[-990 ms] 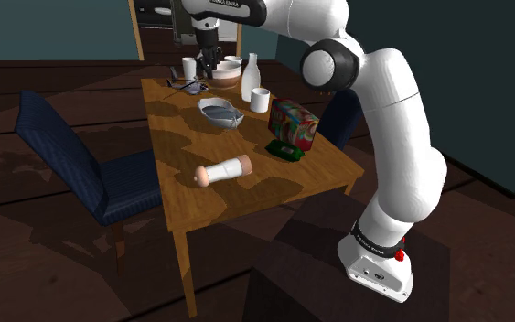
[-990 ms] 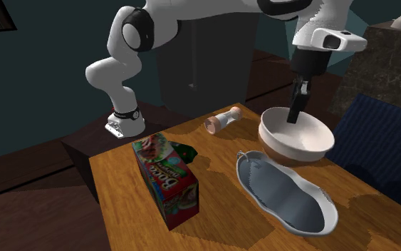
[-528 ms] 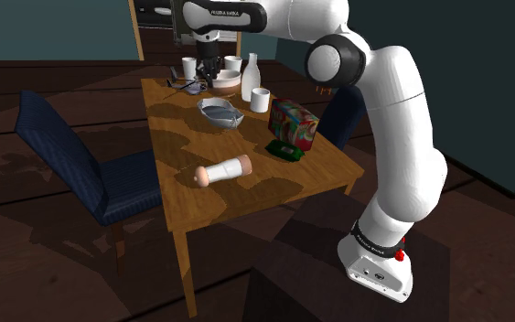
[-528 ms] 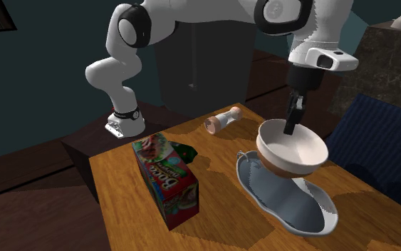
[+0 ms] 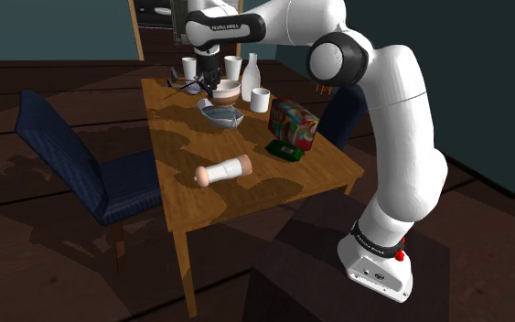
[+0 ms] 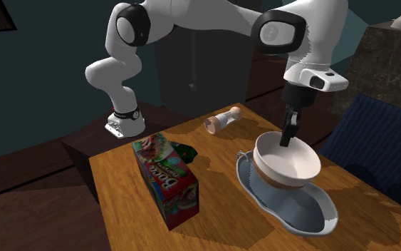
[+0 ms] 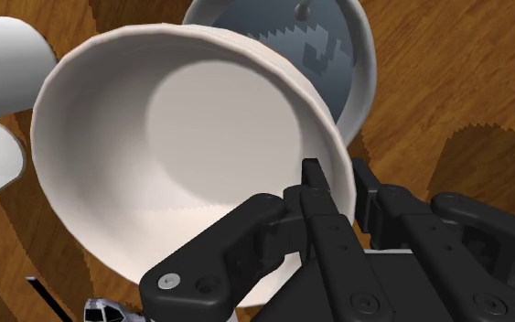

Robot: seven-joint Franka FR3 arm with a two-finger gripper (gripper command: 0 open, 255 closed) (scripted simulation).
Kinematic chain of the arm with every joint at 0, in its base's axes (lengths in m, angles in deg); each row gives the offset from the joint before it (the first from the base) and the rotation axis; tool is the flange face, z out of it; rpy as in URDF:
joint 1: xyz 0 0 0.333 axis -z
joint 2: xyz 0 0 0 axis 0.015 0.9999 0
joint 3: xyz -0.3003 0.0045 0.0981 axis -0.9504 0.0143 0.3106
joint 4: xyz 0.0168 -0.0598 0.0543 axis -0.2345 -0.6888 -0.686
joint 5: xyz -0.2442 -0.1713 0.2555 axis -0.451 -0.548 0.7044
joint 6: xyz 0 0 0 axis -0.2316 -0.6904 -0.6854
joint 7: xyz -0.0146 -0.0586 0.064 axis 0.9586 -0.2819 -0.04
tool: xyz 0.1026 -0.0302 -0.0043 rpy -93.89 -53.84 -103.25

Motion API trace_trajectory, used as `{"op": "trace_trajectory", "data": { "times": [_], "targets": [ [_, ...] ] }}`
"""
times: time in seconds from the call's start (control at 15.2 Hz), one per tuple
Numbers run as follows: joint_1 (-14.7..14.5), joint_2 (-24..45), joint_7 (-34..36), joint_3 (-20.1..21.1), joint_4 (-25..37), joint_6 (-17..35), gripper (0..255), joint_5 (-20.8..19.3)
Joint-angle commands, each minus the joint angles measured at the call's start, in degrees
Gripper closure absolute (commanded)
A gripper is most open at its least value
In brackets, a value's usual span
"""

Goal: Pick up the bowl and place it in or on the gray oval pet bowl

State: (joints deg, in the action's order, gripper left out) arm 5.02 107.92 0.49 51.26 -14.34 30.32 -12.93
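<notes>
1. Gripper (image 6: 286, 139): clenched on the rim of the bowl (image 6: 288, 160), one finger inside the wall and one outside. The wrist view shows the same pinch on the near rim.
2. Bowl, position: held upright over the pet bowl (image 6: 302, 210), above the end nearer the arm. In the wrist view the bowl (image 7: 182, 155) covers part of the pet bowl (image 7: 347, 55), and the rest shows beyond its rim.
3. Change, last second: the bowl was higher and stood beside the pet bowl, toward the second exterior view's upper right. Half a second ago it overlapped the edge. Now it is lower and over the grey basin. In the shoulder view the bowl (image 5: 227, 91) has come along the table (image 5: 246, 187) toward the pet bowl (image 5: 223, 117).
4. Contact: whether the bowl's base touches the pet bowl cannot be told.
5. Unmoved: carton (image 6: 167, 182) and the other table items.
6. Meaning: the carry looks nearly done. What remains is likely a short descent, then release.
7. Caution: the bowl sits off-centre over the oval. If it is let go on the rim, it could tilt or slide.
</notes>
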Motion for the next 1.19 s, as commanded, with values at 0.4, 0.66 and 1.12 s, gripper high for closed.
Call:
{"op": "trace_trajectory", "data": {
  "times": [0.4,0.66,1.12],
  "targets": [
    [0.1,-0.2,0.4,0.0,-2.3,2.1,255,-0.1],
    [0.1,-0.2,0.4,0.0,-2.3,2.2,0,-0.1],
    [-0.7,-0.2,0.0,0.1,3.3,-3.5,0,0.1]
  ]
}}
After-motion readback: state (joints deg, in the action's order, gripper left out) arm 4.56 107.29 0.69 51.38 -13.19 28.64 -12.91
